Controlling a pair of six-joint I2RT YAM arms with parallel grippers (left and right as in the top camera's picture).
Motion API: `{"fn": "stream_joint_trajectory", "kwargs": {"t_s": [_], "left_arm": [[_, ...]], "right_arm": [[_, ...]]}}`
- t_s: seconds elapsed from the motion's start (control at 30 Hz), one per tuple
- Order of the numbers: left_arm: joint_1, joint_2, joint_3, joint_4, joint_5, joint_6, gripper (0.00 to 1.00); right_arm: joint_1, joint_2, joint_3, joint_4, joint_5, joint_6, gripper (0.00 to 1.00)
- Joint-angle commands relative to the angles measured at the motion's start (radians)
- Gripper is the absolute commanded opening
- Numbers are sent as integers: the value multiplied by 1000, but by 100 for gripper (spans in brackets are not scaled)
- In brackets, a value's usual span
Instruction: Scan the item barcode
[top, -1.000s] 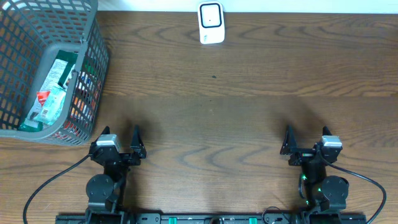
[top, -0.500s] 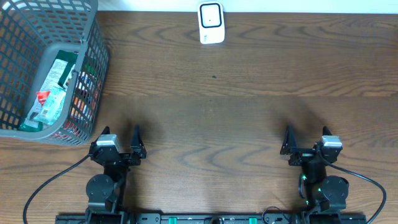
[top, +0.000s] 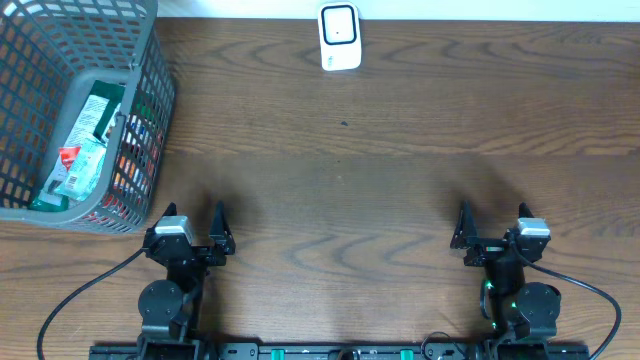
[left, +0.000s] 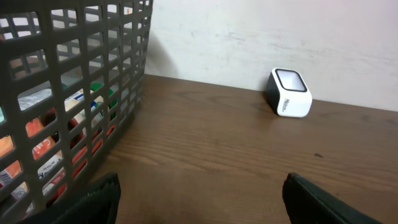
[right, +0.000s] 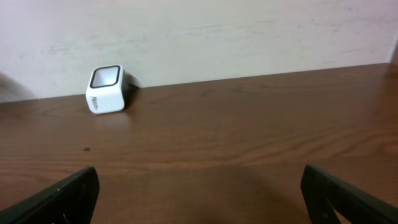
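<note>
The left end effector (top: 192, 216) and right end effector (top: 492, 216) rest open and empty at the near edge of the desk (top: 400, 150). The items (top: 85, 150) lie in the basket (top: 152, 125) at far left, well apart from the scanner (top: 339, 37) at the far edge.

The left arm (top: 162, 298) and right arm (top: 530, 305) are showing black round joints, grey wrist blocks (top: 172, 228) and black pointed claw fingers (top: 218, 215). Black cables (top: 110, 272) are trailing outward; green lights (top: 490, 290) are glowing lower right.
</note>
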Motion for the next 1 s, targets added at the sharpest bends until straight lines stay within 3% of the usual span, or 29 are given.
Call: {"fn": "stream_joint_trajectory", "kwargs": {"t_s": [0.0, 0.4, 0.67, 0.97], "left_arm": [[6, 4, -9, -50, -17, 10, 84], [6, 4, -9, -49, -10, 9, 84], [6, 4, 28, -70, 189, 10, 84], [6, 146, 537, -576, 296, -21, 84]], "right_arm": [[-6, -4, -1, -3, 13, -7, 99], [-6, -4, -1, -3, 13, -7, 99], [-6, -4, -1, -3, 13, -7, 99], [-6, -4, -1, -3, 13, -7, 99]]}}
